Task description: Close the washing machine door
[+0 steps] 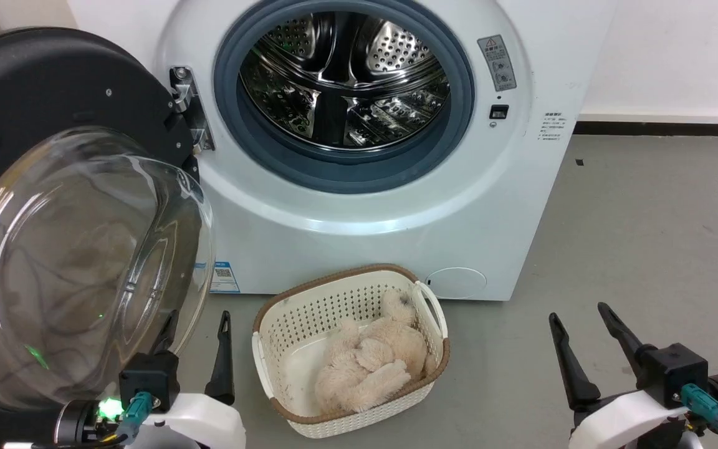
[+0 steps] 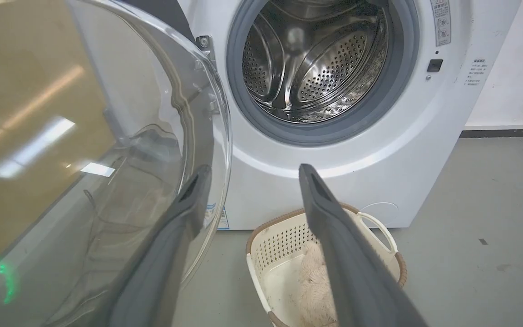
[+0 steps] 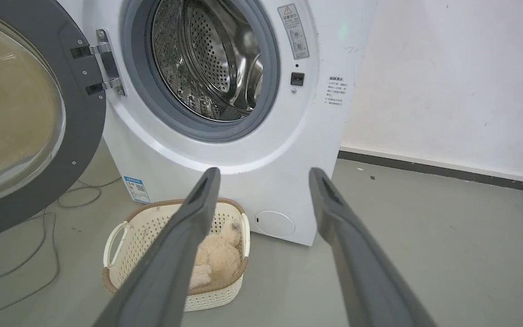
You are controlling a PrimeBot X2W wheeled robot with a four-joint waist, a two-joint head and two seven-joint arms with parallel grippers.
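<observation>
The washing machine door (image 1: 78,237) stands wide open at the near left, hinged to the left side of the washing machine (image 1: 471,206), whose steel drum is exposed. The left tool (image 1: 197,321) is released, one finger just beside the door's glass bowl; whether it touches cannot be told. The right tool (image 1: 577,312) is also released, well apart at the near right.

The washer (image 1: 359,218) is a white front-loader with its round front recess uncovered. A grey gasket (image 1: 346,173) rings the perforated steel drum (image 1: 343,81), and a small blue label (image 1: 225,277) sits low on the washer's left edge. The door (image 1: 53,100) hangs wide open off the washer's left side on a metal hinge (image 1: 187,106). Its matte black, screw-dotted inner face and clear bulging glass bowl (image 1: 78,268) are turned outward from the washer.
</observation>
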